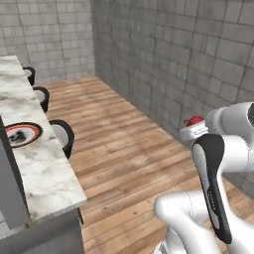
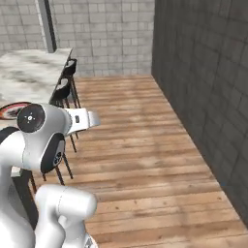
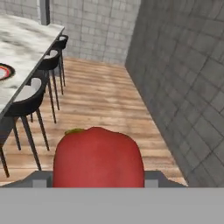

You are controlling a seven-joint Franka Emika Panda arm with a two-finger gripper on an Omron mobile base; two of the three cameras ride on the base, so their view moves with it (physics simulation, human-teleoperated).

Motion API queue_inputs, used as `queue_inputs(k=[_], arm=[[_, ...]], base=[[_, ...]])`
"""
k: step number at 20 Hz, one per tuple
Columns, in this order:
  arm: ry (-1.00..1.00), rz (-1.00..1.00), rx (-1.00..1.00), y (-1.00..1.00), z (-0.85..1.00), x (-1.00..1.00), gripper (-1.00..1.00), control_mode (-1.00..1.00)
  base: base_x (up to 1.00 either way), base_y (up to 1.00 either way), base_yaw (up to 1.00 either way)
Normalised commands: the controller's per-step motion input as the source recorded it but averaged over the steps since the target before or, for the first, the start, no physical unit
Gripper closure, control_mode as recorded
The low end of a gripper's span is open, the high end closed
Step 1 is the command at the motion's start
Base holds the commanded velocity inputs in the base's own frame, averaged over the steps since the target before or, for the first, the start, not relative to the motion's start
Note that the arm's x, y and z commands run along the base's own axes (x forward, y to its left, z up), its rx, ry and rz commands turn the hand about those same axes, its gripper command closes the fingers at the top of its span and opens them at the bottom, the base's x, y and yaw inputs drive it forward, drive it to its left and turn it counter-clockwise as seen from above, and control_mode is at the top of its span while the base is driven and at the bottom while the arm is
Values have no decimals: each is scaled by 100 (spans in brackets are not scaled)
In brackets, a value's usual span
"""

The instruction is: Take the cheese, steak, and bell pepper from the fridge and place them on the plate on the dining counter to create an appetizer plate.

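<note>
The bright-red bell pepper (image 3: 98,159) sits between my fingertips in the hand view, with a bit of green stem at its upper left. My gripper (image 3: 98,180) is shut on it. From the left base view, the bell pepper (image 1: 194,120) pokes up over the white hand of my gripper (image 1: 194,128), held in the air above the wooden floor near the brick wall. The plate (image 1: 31,130), black-rimmed with a red ring, lies on the marble dining counter (image 1: 34,173) to the left, well away from the gripper. The plate (image 3: 5,70) also shows at the hand view's left edge.
Black stools with white seats (image 1: 63,135) (image 3: 30,94) line the counter's near side. A grey pillar (image 2: 47,24) stands on the dining counter (image 2: 29,72). A dark brick wall (image 3: 183,78) runs along the right. Open wooden floor (image 1: 124,149) lies between wall and stools.
</note>
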Motion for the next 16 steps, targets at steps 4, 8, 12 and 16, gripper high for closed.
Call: queue_inputs(k=[4, 8, 12, 16], arm=[[0, 0, 0, 0, 0, 0, 100, 100], [0, 0, 0, 0, 0, 0, 100, 100], [0, 0, 0, 0, 0, 0, 100, 100], [0, 0, 0, 0, 0, 0, 100, 100]], base=[[87, -14, 76], [78, -29, 71], [77, -45, 65], [52, -61, 62]])
